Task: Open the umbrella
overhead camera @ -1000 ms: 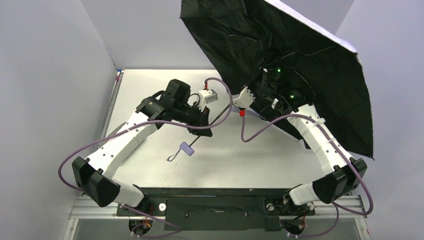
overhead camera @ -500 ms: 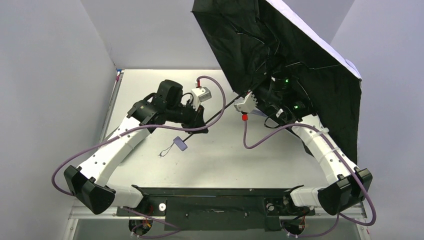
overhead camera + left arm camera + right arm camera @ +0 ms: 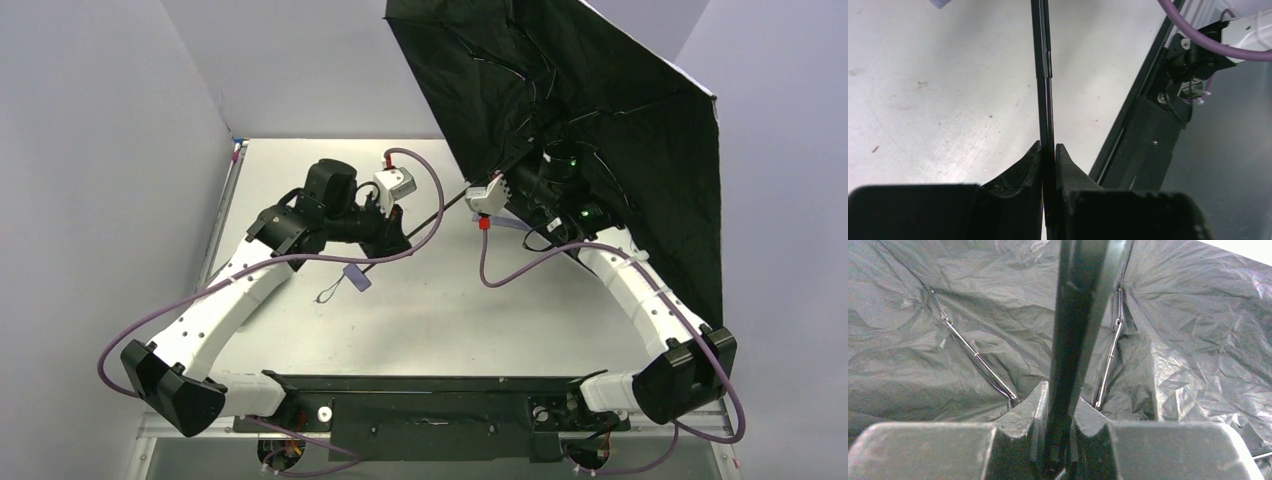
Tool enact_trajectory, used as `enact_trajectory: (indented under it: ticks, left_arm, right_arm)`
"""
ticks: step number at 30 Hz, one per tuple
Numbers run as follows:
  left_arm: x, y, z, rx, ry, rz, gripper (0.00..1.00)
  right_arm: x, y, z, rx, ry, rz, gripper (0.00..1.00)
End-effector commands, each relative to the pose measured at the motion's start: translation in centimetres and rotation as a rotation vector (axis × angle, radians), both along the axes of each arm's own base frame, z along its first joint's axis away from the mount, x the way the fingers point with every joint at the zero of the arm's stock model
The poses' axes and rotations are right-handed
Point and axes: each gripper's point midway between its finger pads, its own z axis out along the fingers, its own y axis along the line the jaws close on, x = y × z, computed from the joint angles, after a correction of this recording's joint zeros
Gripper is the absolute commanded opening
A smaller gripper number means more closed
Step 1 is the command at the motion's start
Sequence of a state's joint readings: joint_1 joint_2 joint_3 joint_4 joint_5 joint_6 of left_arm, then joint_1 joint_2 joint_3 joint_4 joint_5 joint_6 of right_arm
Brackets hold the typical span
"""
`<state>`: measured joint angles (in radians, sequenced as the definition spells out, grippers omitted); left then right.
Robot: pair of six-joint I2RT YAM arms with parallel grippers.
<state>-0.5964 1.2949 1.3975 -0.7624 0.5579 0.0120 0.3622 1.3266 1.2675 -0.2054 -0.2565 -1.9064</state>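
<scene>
Pale grey table (image 3: pixel 450 310) lies beneath my arms. Over its far right tilts the open lavender, black-lined folding umbrella (image 3: pixel 610 120), canopy cut off at top. My left gripper (image 3: pixel 1048 147) and right gripper (image 3: pixel 1060 390) each pinch its thin black shaft (image 3: pixel 1044 50).

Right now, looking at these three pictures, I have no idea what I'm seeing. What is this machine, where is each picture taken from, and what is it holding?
This is a robot with a left arm and a right arm, bolted at the near edge of a white table. The wide picture looks down from above and behind them. The other two come from a small camera on each wrist, looking past that arm's own fingers. Both arms hold one umbrella. The left gripper pinches its thin black shaft near the small lavender handle. The right gripper is closed on the shaft up under the spread black canopy.
</scene>
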Motion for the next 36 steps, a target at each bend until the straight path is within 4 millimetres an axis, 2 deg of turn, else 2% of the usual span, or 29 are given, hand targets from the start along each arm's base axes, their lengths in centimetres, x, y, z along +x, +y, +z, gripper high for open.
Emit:
enact_trajectory:
  ticks: [1,3,10,19,25,30,36]
  left_arm:
    - [-4.9,4.2,-2.5,0.152,0.069,-0.067,0.0]
    - [-5.4,5.1,-3.6,0.197,0.07,-0.081,0.0]
    - [-6.9,6.8,-5.2,0.259,0.092,-0.096,0.0]
    - [-8.2,8.4,-7.3,0.308,0.122,-0.105,0.0]
    - [-8.5,8.8,-8.0,0.323,0.126,-0.112,0.0]
    - [-8.4,9.0,-8.4,0.337,0.115,-0.114,0.0]
    - [-8.1,9.4,-9.1,0.369,0.108,-0.125,0.0]
  right_arm:
    - [3.5,-10.7,6.1,-0.021,-0.213,-0.382,0.08]
    - [3.9,-11.3,6.7,-0.024,-0.232,-0.397,0.08]
    - [4.7,-13.1,7.2,-0.052,-0.251,-0.441,0.05]
    - [5.3,-15.7,10.0,-0.022,-0.339,-0.527,0.07]
    - [5.0,-16.8,10.7,-0.016,-0.359,-0.541,0.11]
    - [4.8,-17.3,10.5,-0.027,-0.357,-0.526,0.16]
    - [5.3,-18.8,10.7,-0.055,-0.364,-0.55,0.13]
